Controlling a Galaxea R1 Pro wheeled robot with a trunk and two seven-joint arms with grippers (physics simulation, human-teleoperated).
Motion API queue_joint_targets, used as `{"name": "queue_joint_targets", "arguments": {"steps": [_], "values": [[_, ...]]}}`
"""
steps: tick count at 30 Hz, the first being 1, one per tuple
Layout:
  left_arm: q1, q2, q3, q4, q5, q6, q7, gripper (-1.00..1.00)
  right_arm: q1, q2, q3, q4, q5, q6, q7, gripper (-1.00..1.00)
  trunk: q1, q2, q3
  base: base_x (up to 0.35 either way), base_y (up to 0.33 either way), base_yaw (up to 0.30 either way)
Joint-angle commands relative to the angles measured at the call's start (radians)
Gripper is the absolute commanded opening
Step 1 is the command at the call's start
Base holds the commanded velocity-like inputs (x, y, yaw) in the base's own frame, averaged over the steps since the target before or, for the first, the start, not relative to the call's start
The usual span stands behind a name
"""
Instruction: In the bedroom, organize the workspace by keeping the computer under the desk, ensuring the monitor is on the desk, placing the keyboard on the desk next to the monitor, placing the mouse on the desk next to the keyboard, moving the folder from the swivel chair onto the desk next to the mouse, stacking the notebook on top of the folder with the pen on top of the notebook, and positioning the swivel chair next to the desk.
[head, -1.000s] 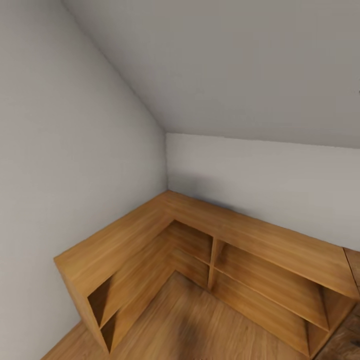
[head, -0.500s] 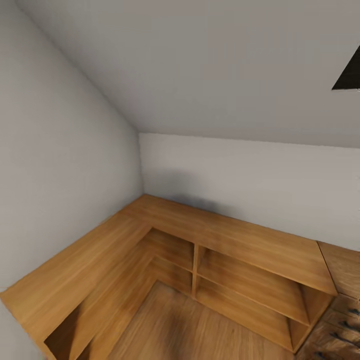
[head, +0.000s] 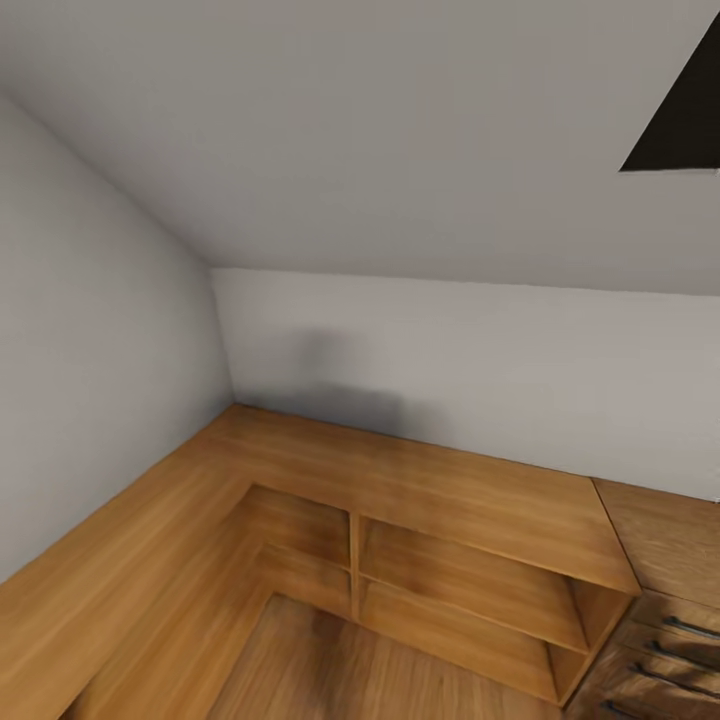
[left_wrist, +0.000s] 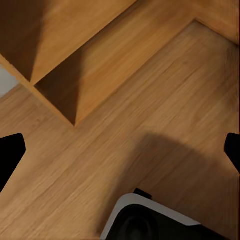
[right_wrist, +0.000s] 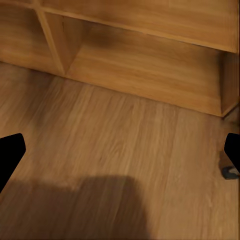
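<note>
while i face a corner of low wooden shelving (head: 470, 560), both claws hang over the wood floor (right_wrist: 125, 145), fingers apart, empty.

We count one L-shaped wooden shelf unit (head: 420, 490) in the head view, wrapping the room corner. Its back run shows four open compartments (head: 460, 570), two over two, split by one upright divider (head: 355, 565). One wooden drawer cabinet (head: 665, 600) sits at its right end, with four dark handles (head: 690, 628) we can make out. One dark triangular shape (head: 680, 110) cuts in at upper right. Two grey walls (head: 450, 360) meet at one corner. One wood floor (right_wrist: 125, 150).
</note>
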Motion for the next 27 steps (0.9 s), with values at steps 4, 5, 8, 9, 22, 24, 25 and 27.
{"name": "queue_joint_targets", "arguments": {"steps": [4,5,8,9,22,24,25,27], "values": [[0.0,0.0,-0.009,0.0,0.003,-0.002,0.007,1.0,-0.001,0.001,0.009,0.001,-0.003,-0.002,-0.006,1.0,0.001,-0.002,-0.005,0.326,0.0,-0.287],[0.0,0.0,-0.009,0.0,0.003,-0.002,0.007,1.0,-0.001,0.001,0.009,0.001,-0.003,-0.002,-0.006,1.0,0.001,-0.002,-0.005,0.306,0.0,-0.287],[0.0,0.001,-0.009,0.0,0.005,-0.002,0.007,1.0,-0.001,0.001,0.008,0.001,-0.003,-0.002,-0.006,1.0,0.001,-0.002,-0.007,0.175,0.0,-0.287],[0.0,0.001,-0.009,0.0,0.006,-0.002,0.007,1.0,-0.001,0.001,0.009,0.001,-0.003,-0.002,-0.006,1.0,0.001,-0.002,-0.008,0.075,0.0,-0.287],[0.0,0.0,-0.009,0.0,0.006,-0.002,0.007,1.0,-0.001,0.0,0.008,0.001,-0.003,-0.003,-0.006,1.0,0.001,-0.002,-0.016,0.013,0.013,-0.287],[0.0,0.0,-0.009,0.0,0.005,-0.002,0.007,1.0,-0.001,0.0,0.009,0.001,-0.003,-0.003,-0.006,1.0,0.001,-0.002,-0.017,0.112,0.159,-0.287],[0.0,0.0,-0.009,0.0,0.004,-0.002,0.007,1.0,-0.001,0.0,0.009,0.001,-0.003,-0.003,-0.005,1.0,0.001,-0.002,-0.017,0.149,0.189,-0.287],[0.0,0.0,-0.009,0.0,0.004,-0.002,0.007,1.0,-0.001,0.0,0.009,0.001,-0.003,-0.003,-0.005,1.0,0.001,-0.002,-0.018,0.176,0.209,-0.287]]}}
